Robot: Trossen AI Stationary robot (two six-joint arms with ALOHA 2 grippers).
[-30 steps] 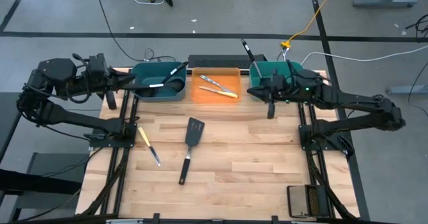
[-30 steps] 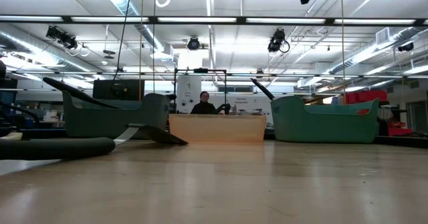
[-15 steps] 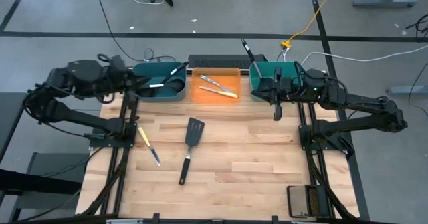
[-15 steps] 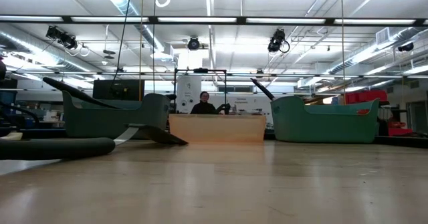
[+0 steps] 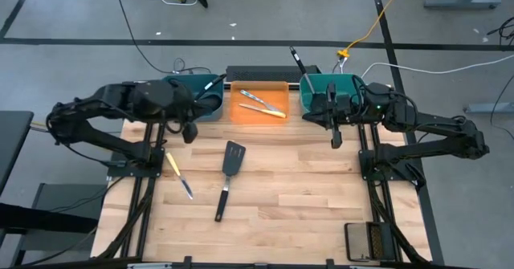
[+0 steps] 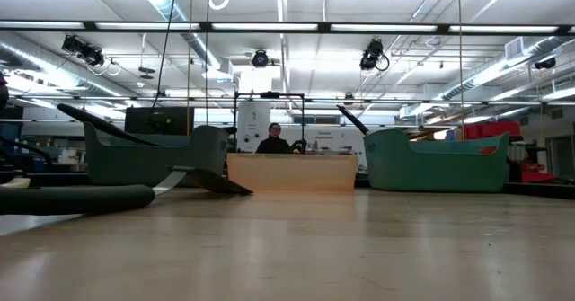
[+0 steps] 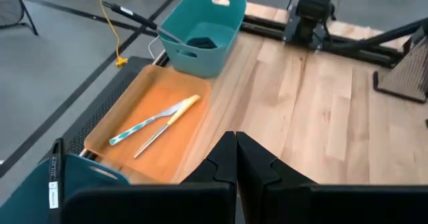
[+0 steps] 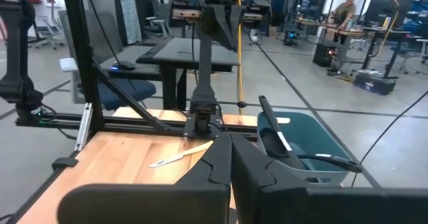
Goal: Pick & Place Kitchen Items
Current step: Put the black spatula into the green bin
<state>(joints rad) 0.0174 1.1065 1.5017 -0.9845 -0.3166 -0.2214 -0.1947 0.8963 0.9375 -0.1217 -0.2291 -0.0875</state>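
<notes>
Wooden slats make up the bench (image 5: 289, 189), with two teal bins and an orange tray (image 5: 259, 104) along its far edge. Two utensils lie loose on the boards — a black spatula (image 5: 228, 175) near the middle and a yellow-handled knife (image 5: 177, 173) to its left; a knife and a fork already rest in the tray. The left gripper (image 5: 189, 131) hangs just in front of the left bin (image 5: 195, 108), fingers (image 7: 231, 160) clenched on nothing. The right gripper (image 5: 335, 139) hovers before the right bin (image 5: 328, 88), likewise clenched and empty. Likely next is the knife, nearest the left arm: part the fingers before descending, turn them across the handle, and come down squarely — a flat, thin handle can skid away.
</notes>
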